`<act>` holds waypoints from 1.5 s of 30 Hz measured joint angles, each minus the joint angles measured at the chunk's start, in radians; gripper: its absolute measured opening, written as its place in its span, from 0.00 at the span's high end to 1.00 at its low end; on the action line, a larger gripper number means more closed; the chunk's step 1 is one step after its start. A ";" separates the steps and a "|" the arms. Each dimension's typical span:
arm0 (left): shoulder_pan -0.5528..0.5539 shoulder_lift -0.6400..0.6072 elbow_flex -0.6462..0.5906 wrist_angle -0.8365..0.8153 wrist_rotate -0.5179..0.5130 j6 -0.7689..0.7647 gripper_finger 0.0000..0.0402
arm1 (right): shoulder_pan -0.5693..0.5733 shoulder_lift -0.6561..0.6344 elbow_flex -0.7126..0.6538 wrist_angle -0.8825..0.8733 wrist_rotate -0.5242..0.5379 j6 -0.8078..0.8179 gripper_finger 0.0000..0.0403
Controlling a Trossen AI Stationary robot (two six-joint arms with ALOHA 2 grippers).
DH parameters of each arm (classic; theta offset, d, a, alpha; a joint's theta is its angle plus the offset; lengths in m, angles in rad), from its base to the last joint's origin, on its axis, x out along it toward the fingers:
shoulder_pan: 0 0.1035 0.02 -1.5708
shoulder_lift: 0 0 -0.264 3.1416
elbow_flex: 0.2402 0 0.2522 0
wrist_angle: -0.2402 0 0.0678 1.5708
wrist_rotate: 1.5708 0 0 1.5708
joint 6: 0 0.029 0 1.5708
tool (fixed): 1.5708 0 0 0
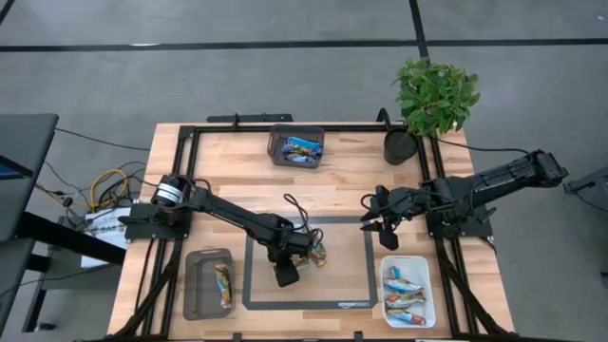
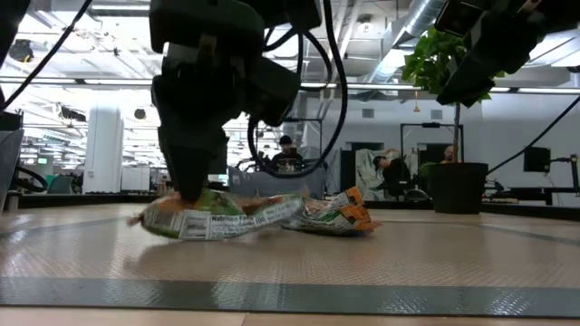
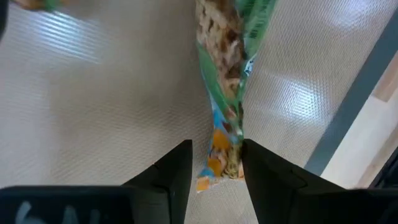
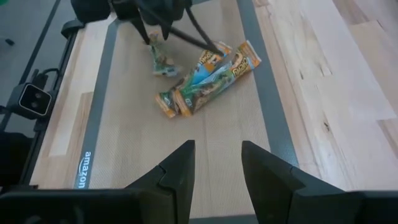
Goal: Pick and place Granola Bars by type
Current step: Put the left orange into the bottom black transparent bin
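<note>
My left gripper (image 1: 285, 271) (image 2: 195, 186) (image 3: 216, 144) stands over the grey mat's middle, part open around a green and brown-orange granola bar (image 2: 217, 217) (image 4: 161, 62). Two more brown-orange bars (image 4: 208, 74) (image 2: 335, 213) lie flat on the mat just beside it. My right gripper (image 1: 372, 220) (image 4: 217, 146) hovers part open and empty above the mat's right edge, with the loose bars ahead of it. In the high view the left gripper covers the bar between its fingers. My left gripper has the bar's near end (image 3: 221, 158) between its two fingers, coming from above and pointing down. The bar runs away from the fingers, almost level and close to the mat (image 2: 272, 272). I cannot tell whether it touches the mat.
A dark grey bin (image 1: 296, 147) at the far edge holds blue bars. Another grey bin (image 1: 195, 285) at the near left holds a brown-orange bar. A white tray (image 1: 388, 285) at the near right holds white, red and blue bars. A potted plant (image 1: 432, 95) stands at the far right corner.
</note>
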 joint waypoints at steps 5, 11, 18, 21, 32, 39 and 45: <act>-0.002 0.034 0.000 0.067 0.005 0.001 0.67 | 0.000 0.000 0.000 0.001 0.000 0.001 0.70; 0.002 0.033 0.000 0.088 -0.020 0.000 0.69 | 0.000 0.000 0.000 0.001 0.000 0.001 0.70; 0.003 0.033 0.000 0.079 -0.003 0.001 0.91 | 0.000 0.000 0.000 0.001 0.000 0.001 0.70; 0.004 0.032 0.000 0.079 0.004 0.001 0.97 | 0.000 0.000 0.000 0.001 0.000 0.001 0.70; 0.003 0.029 0.079 -0.128 0.004 -0.013 0.98 | 0.000 0.000 0.000 0.001 0.000 -0.006 0.70; -0.021 0.028 0.288 -0.558 -0.008 -0.035 0.96 | 0.000 0.000 0.000 0.001 0.000 -0.008 0.70; -0.102 -0.005 0.443 -0.801 -0.066 -0.214 0.98 | 0.000 0.000 0.000 0.002 -0.001 -0.009 0.70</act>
